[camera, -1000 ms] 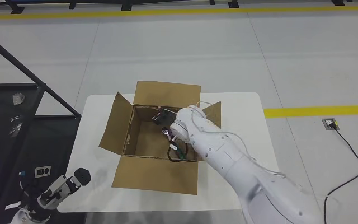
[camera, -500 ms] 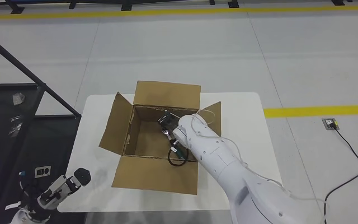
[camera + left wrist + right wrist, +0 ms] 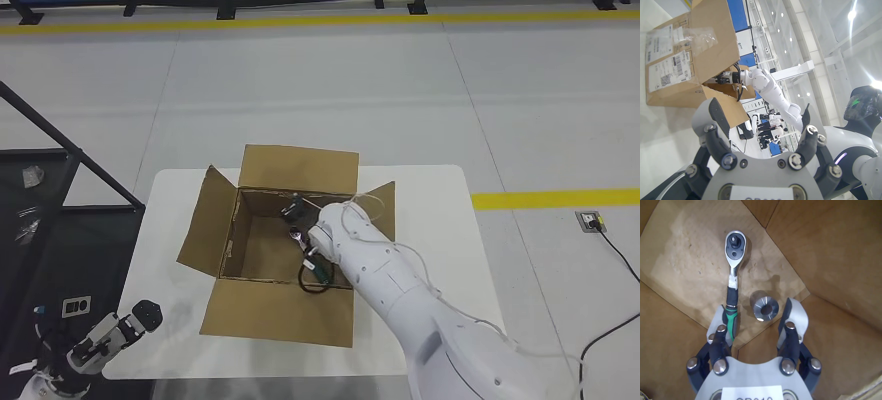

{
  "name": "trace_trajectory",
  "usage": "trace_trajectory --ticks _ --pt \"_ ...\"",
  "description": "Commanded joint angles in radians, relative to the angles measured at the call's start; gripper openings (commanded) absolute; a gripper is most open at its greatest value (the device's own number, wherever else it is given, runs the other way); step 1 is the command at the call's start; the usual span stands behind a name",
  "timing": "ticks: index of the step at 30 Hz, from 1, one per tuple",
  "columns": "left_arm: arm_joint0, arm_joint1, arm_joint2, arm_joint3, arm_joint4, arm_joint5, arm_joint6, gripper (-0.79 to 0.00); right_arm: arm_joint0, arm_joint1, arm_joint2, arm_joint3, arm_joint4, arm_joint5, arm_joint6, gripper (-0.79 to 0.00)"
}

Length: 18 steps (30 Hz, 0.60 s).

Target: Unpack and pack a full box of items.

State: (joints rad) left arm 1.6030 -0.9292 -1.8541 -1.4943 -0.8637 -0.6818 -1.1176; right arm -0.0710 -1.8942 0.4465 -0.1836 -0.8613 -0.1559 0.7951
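Right wrist view: steel sleeve (image 3: 764, 310) between spread jaws

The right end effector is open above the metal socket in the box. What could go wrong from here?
1. The ratchet wrench lies close beside the metal socket, so the right end effector may pinch its green handle too.
2. The smooth round socket may slip or roll when gripped.

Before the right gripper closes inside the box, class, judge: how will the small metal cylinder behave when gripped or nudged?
The metal cylinder looks like thick steel: probably rigid and heavy for its size. Its polished wall may slip in the right gripper. Being round, it could roll across the cardboard floor toward the ratchet.
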Motion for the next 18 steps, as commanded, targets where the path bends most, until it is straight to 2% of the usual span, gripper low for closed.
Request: trace_trajectory --ticks 1,6,9,18 --pt "0.006 -0.002 -0.002 -0.018 0.018 0.006 0.029 0.0 0.003 -0.003 0.0 0.002 -0.007 0.002 -0.005 0.0" --pt "0.028 -0.008 -0.023 -0.042 0.052 -0.02 0.082 0.0 0.018 -0.008 0.011 -0.008 -0.004 -0.012 -0.047 0.0" --pt "0.029 -0.012 -0.026 -0.055 0.099 -0.014 0.148 0.0 0.029 -0.005 0.024 -0.013 0.01 -0.068 -0.086 0.0" --pt "-0.065 -0.021 0.04 -0.075 0.265 0.045 0.302 0.0 0.027 0.01 0.042 -0.046 -0.001 -0.139 -0.213 0.0"
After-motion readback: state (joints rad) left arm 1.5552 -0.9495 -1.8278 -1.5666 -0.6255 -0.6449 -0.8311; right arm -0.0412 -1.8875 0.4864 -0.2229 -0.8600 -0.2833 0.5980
